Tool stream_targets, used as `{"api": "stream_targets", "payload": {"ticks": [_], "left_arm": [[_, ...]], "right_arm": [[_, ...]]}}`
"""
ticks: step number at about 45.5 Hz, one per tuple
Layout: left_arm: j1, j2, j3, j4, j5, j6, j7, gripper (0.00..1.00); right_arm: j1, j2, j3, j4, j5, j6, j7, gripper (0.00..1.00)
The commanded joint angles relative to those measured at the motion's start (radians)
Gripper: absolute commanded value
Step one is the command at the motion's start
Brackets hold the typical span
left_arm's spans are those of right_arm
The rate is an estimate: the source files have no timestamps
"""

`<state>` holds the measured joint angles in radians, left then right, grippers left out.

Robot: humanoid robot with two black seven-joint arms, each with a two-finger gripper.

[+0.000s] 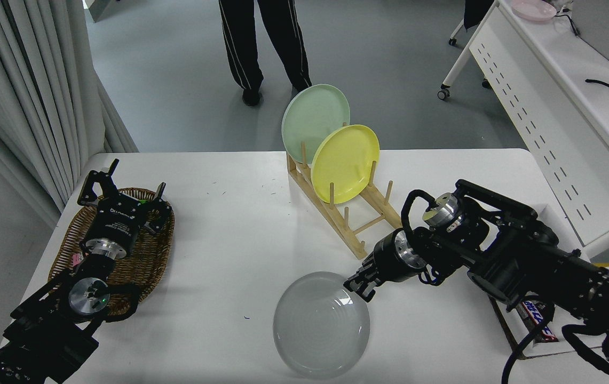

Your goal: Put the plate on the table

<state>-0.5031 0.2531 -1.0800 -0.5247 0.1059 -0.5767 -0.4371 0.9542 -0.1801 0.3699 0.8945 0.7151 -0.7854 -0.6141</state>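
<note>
- The table [240, 224]: white, rounded corners, filling the middle of your frame; grey floor above it, curtain at upper left, a perforated white desk [544, 106] at upper right.
- A person's legs [264, 42] at top centre, beyond the far edge.
- The right gripper [358, 286], lower right of centre: pinched on the upper right rim of the plate [321, 324].
- The left gripper [123, 194], lower left: fingers spread, above a wicker basket [147, 266].
- The plate: pale grey, bottom centre, low over the tabletop.
- Wooden rack [347, 218], just above the plate, holding a mint-green plate [309, 114] and a yellow plate [344, 162] upright.
</note>
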Motion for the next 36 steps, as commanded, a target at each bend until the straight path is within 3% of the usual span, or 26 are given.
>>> {"api": "stream_targets", "payload": {"ticks": [1,36], "left_arm": [[0.000,0.000,0.000,0.000,0.000,0.000,0.000,1.00],[0.000,0.000,0.000,-0.001,0.000,0.000,0.000,1.00]], "right_arm": [[-0.003,0.004,0.003,-0.017,-0.008,0.000,0.001,0.00],[-0.011,0.027,0.012,-0.055,-0.042,0.000,0.002,0.00]]}}
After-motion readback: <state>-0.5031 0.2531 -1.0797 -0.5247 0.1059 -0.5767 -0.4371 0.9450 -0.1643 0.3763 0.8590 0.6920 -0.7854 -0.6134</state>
